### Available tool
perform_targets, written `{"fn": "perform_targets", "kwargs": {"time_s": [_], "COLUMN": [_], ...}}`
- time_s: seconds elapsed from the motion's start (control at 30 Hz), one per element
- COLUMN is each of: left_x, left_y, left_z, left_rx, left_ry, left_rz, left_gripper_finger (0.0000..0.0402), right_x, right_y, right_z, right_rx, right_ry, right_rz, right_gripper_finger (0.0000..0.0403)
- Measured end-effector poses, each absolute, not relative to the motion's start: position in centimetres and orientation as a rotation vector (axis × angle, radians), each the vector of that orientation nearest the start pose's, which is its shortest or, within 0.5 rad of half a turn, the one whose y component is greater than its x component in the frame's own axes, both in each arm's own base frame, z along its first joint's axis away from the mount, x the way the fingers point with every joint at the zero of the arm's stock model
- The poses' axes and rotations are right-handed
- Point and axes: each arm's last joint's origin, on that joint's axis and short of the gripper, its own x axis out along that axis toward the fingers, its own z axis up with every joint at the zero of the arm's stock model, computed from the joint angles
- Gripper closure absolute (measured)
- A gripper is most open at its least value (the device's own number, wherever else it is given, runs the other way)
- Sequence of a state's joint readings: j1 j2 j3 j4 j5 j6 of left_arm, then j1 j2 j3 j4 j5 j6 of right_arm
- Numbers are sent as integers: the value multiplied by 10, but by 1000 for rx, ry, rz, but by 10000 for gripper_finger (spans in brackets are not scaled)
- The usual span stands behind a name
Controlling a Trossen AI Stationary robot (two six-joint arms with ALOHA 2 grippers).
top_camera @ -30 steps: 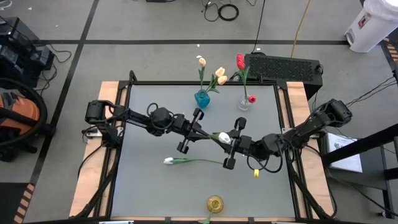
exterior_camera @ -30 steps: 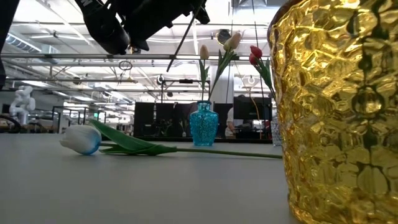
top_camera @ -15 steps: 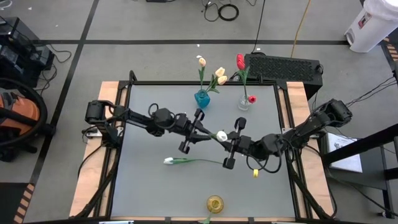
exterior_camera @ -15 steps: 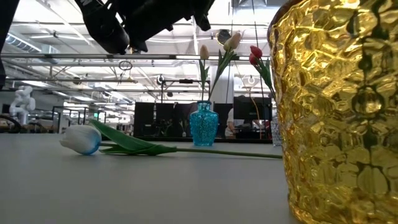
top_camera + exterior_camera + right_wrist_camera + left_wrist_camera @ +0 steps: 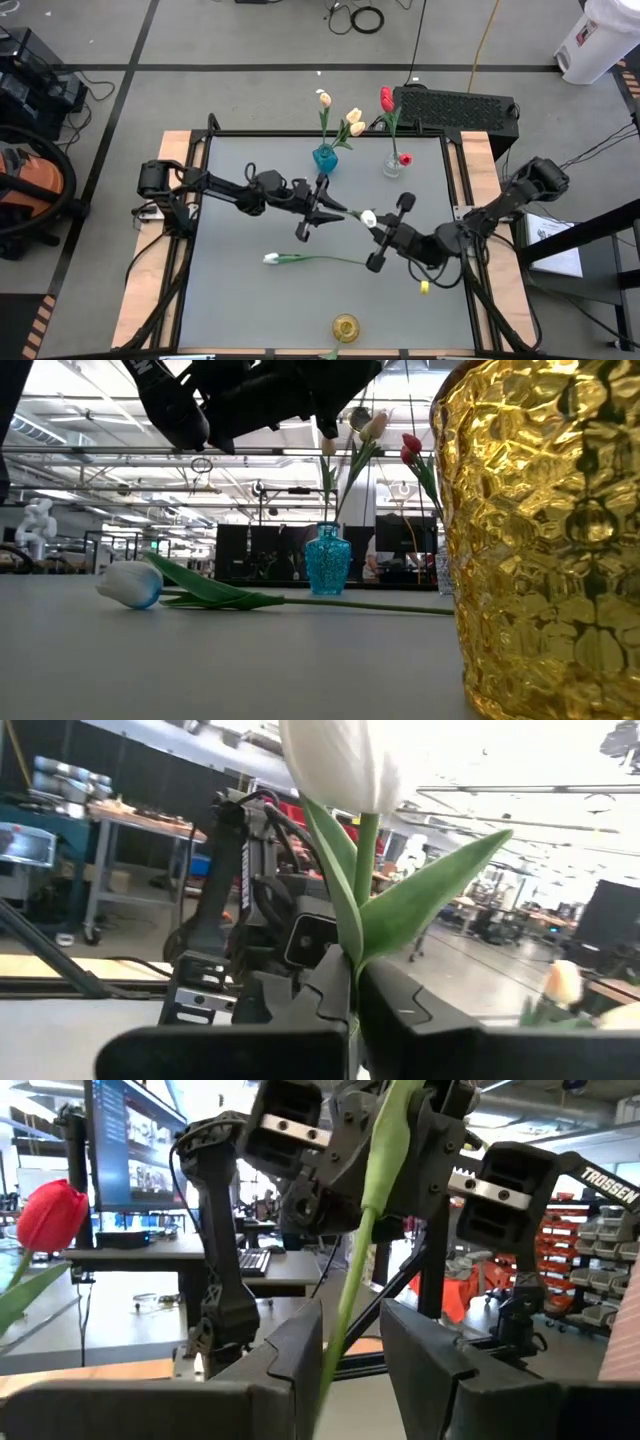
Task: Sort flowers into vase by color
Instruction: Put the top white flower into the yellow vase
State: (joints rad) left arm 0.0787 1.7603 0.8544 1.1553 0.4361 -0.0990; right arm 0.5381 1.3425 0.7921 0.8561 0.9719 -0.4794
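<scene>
The right end effector point(image 5: 386, 232) is clamped tight on the stem of a white tulip point(image 5: 369, 217) in mid-air over the table point(image 5: 240, 300), while the left end effector point(image 5: 311, 207), fingers parted around the lower stem, no longer grips it — a hand-over that looks just completed. Next the right arm must carry the bloom to a matching vase — the gold vase point(image 5: 345, 327) at the near edge looks likeliest, since the blue vase point(image 5: 325, 158) holds cream tulips and the clear vase point(image 5: 391, 167) red ones. Another white tulip point(image 5: 272, 258) lies on the table.
</scene>
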Motion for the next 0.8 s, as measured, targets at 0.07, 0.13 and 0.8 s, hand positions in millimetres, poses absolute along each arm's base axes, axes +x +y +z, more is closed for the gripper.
{"fn": "perform_targets", "kwargs": {"time_s": [0.07,0.13,0.8], "left_x": [359,359,306], "left_y": [16,17,23], "left_z": [230,231,266], "left_rx": [-33,-33,77], "left_ry": [-225,-226,241], "left_rz": [-366,-365,-150], "left_gripper_finger": [293,293,292], "right_x": [247,240,190], "right_y": [128,134,183], "right_z": [312,315,318], "right_rx": [-267,-274,-77], "right_ry": [-108,-95,-85], "right_rz": [-483,-494,-378], "right_gripper_finger": [403,403,402]}}
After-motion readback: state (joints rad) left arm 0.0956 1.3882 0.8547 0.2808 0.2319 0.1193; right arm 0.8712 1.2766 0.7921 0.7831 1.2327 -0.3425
